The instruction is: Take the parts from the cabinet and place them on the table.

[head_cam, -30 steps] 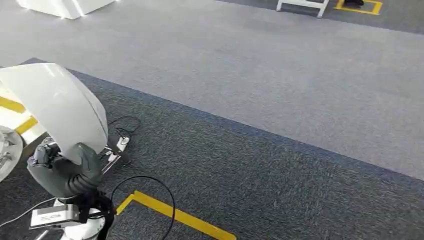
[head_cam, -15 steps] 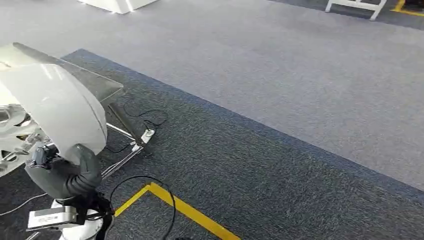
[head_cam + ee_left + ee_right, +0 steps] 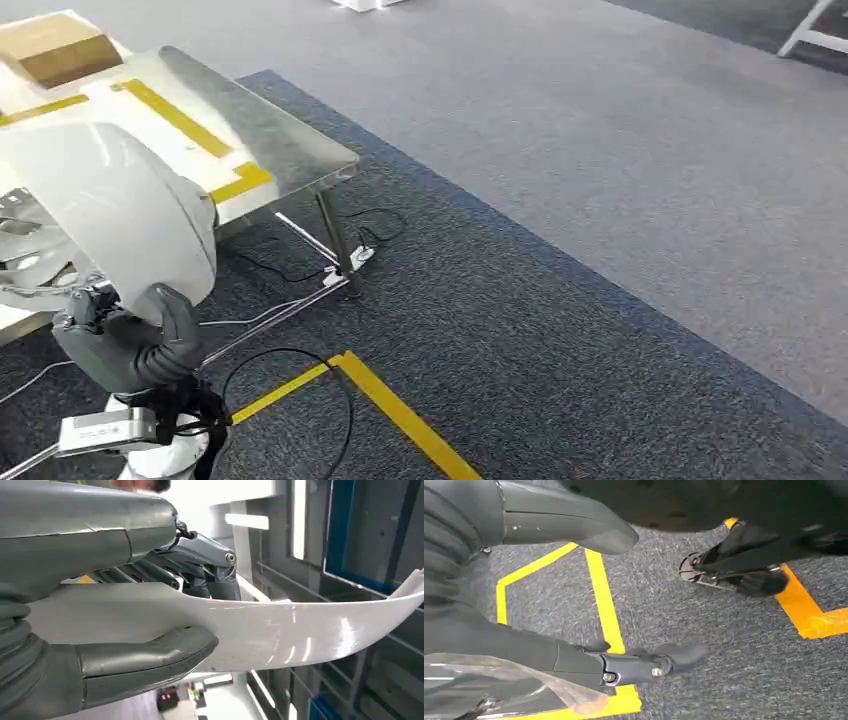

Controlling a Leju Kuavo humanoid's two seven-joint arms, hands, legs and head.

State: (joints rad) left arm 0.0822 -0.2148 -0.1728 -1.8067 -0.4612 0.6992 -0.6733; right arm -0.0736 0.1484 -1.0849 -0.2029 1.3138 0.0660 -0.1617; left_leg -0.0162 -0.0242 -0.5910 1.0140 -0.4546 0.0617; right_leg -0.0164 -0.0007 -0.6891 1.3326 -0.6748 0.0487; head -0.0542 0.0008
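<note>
Head view: the left hand point(image 3: 130, 345) grasps a curved white part point(image 3: 120, 215) that rises above it, with the steel table point(image 3: 270, 150) just beyond — the carrying step, I judge.

Left wrist view: thumb and fingers point(image 3: 200, 582) clamp the part point(image 3: 300, 630).

Right wrist view: the right hand point(image 3: 574, 605) hangs released, fingers apart, over carpet — next, lower the part onto the table.
</note>
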